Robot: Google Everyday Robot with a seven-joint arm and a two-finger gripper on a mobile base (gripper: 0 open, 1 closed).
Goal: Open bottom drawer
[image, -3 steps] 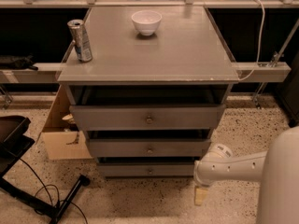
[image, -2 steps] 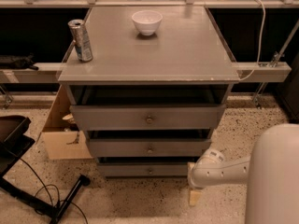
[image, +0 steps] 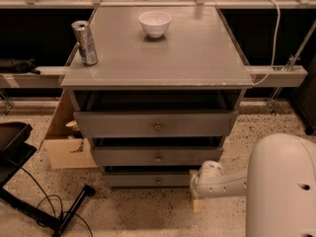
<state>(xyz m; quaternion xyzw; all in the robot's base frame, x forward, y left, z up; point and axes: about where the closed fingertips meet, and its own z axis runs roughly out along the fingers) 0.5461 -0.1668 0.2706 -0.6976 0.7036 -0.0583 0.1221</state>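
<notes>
Where the bottom drawer ends on its right, pincer sits just beside | pincer opening: fully open

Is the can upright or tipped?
Upright: the can stands on its base on the cabinet top. The tool is low, right of the bottom drawer.

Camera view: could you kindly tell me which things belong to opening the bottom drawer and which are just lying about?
For the job: bottom drawer; its knob; gripper, low by the cabinet's front right corner, beside that drawer.

Just lying about: can and white bowl on the cabinet top; cardboard box left of the cabinet.
</notes>
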